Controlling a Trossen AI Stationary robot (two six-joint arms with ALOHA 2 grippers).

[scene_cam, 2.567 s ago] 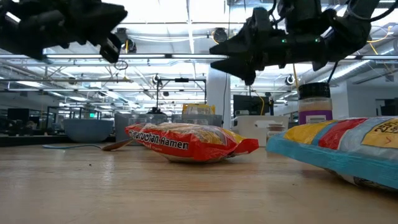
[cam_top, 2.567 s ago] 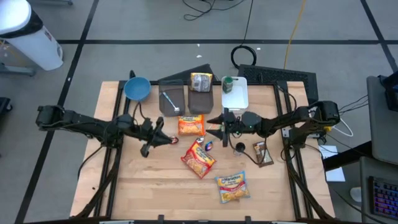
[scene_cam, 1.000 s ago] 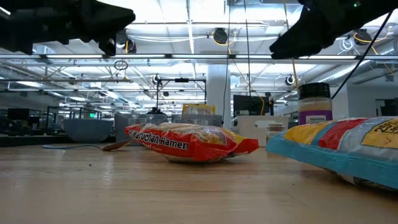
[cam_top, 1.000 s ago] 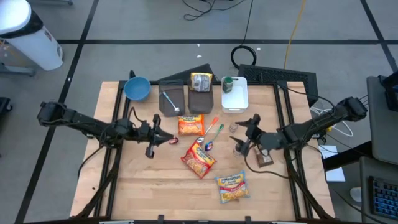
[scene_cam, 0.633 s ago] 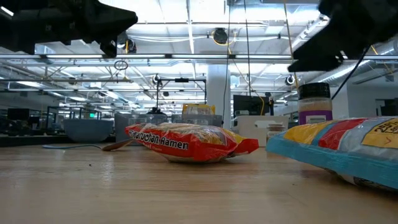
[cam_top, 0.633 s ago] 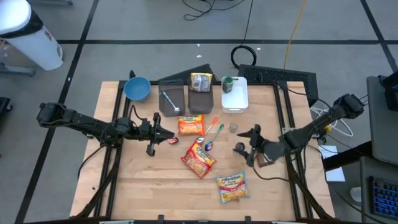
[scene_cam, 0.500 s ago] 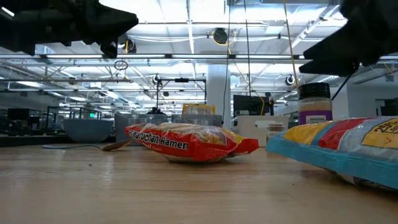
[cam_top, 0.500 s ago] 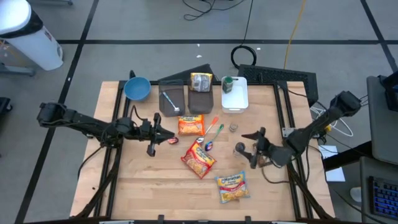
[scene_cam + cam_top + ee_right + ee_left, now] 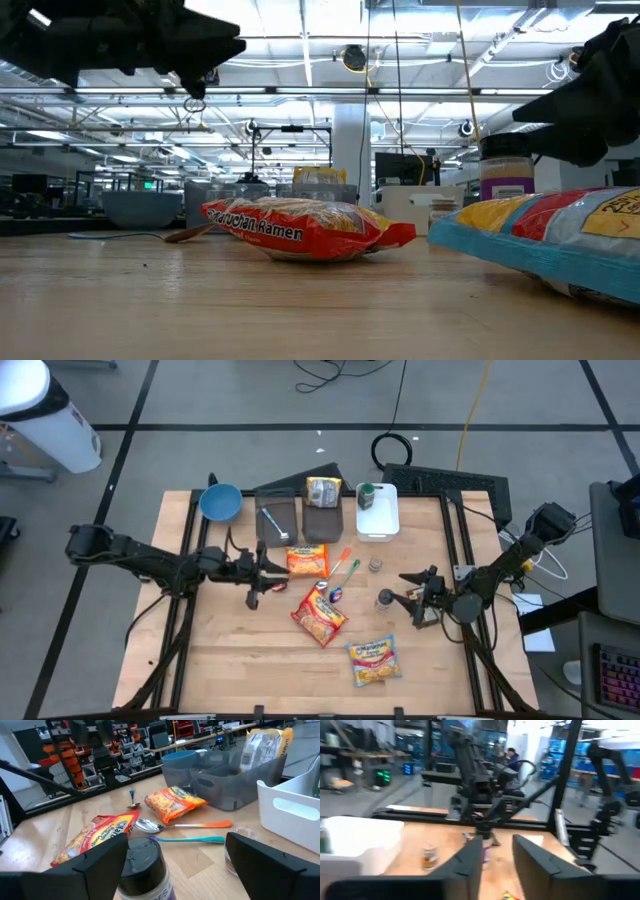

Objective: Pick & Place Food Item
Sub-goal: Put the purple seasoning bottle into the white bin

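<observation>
Three ramen packets lie flat on the wooden table (image 9: 230, 660): an orange one (image 9: 307, 560), a red one (image 9: 320, 615) and a yellow-and-blue one (image 9: 373, 660). My left gripper (image 9: 268, 578) hangs level just left of the orange packet, its fingers (image 9: 470, 862) a little apart with nothing between them. My right gripper (image 9: 398, 590) is wide open at the table's right. A black-lidded spice jar (image 9: 144, 865) stands upright between its fingers, close to one of them. My right gripper comes level at the spice jar's lid (image 9: 142, 854), which stands right beside one finger (image 9: 102, 862). I cannot tell whether they touch. The jar stands upright on the table.
At the far edge stand a blue bowl (image 9: 220, 502), two grey bins (image 9: 278, 522), one holding a food bag (image 9: 322, 490), and a white bin (image 9: 380, 515) with a green-lidded bottle. Two spoons (image 9: 345, 567) and a small glass jar (image 9: 375, 565) lie mid-table.
My right gripper has sunk and swung toward the table's right and near edges, rolling as it went; it has opened wide. My left gripper has slid toward the table's right, nearer the orange packet.
</observation>
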